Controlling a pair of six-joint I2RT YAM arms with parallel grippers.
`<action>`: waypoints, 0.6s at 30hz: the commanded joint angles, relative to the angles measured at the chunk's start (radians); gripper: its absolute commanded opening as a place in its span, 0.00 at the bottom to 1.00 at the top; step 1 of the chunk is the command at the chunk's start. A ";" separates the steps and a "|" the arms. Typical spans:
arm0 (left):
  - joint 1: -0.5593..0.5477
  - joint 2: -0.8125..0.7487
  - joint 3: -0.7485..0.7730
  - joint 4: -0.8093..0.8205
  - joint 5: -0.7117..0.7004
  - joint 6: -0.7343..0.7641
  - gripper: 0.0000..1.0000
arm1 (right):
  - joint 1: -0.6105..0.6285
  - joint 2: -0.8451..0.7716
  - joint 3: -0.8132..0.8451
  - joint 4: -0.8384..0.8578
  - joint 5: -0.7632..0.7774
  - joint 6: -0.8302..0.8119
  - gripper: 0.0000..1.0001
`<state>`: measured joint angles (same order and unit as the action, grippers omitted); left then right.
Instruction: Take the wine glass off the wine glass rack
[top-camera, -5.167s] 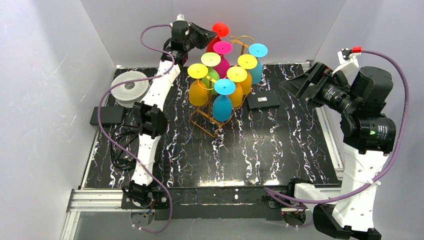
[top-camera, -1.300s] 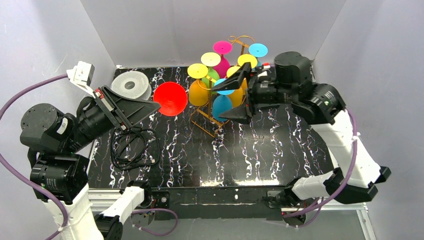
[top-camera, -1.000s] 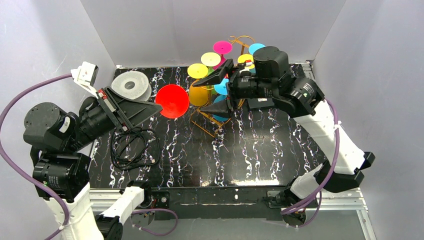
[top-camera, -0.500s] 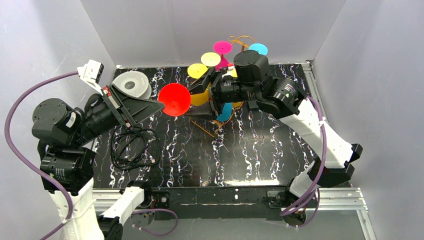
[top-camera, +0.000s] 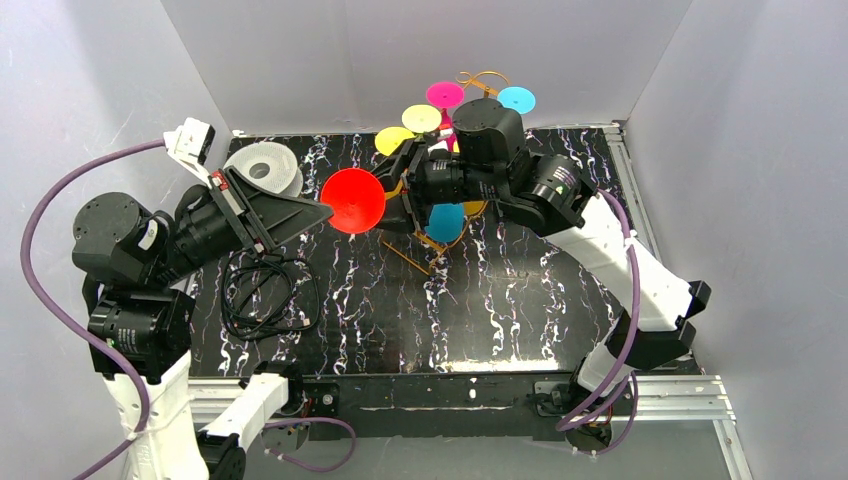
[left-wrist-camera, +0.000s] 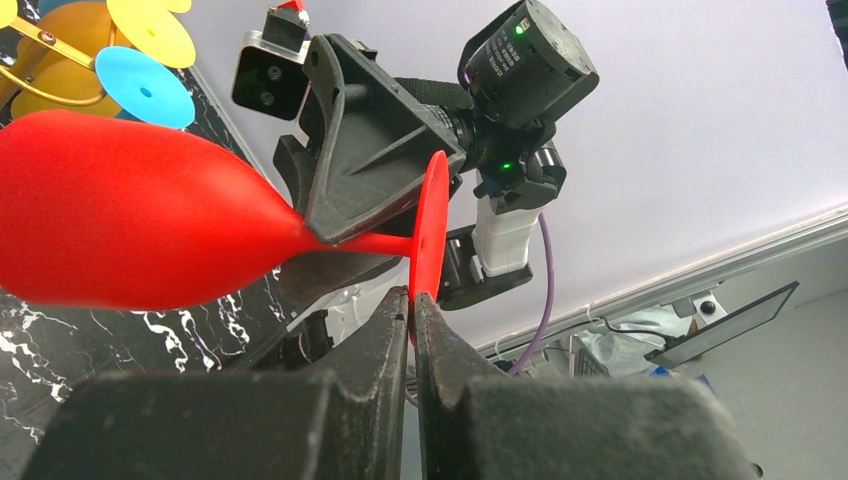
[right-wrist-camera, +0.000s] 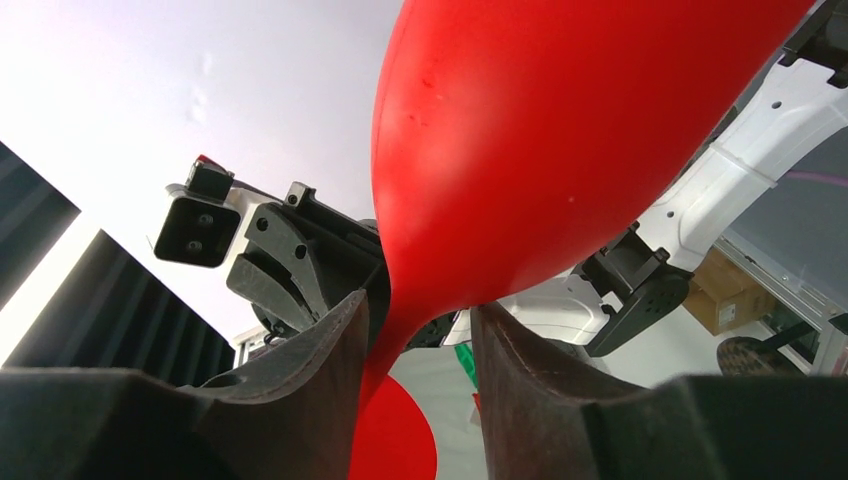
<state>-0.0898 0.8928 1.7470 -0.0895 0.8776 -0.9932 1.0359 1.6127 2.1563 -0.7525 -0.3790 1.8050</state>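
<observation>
Left gripper (left-wrist-camera: 412, 302): jaws pinched shut on the foot rim of the red wine glass (left-wrist-camera: 130, 240), which is clear of the wine glass rack (top-camera: 413, 254). Right gripper (right-wrist-camera: 415, 325): bowl taper sits between its jaws, firm contact not confirmable. Seat your right jaws squarely before you release the left.

White spool (top-camera: 262, 158) and coiled black cable (top-camera: 262, 300) lie on marbled table (top-camera: 520, 300).

From above, the right arm (top-camera: 600, 240) covers part of the wine glass rack (top-camera: 478, 75) and some of its other glasses (top-camera: 444, 94). The bowl of the red wine glass (right-wrist-camera: 560, 150) runs off the top edge at the right wrist, and off the left edge at the left wrist. Whether the right claw (right-wrist-camera: 420, 305) presses it, I can't tell.
</observation>
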 joint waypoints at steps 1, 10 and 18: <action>0.002 -0.019 0.001 0.111 0.053 -0.003 0.00 | 0.018 0.012 0.047 0.054 0.005 0.009 0.47; 0.002 -0.028 -0.015 0.108 0.066 -0.001 0.00 | 0.033 0.022 0.055 0.058 0.000 0.003 0.17; 0.002 -0.042 -0.006 0.037 0.078 0.037 0.00 | 0.033 -0.005 0.014 0.082 0.008 0.003 0.01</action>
<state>-0.0898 0.8658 1.7267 -0.0898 0.9070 -0.9527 1.0569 1.6352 2.1777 -0.7238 -0.3759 1.8420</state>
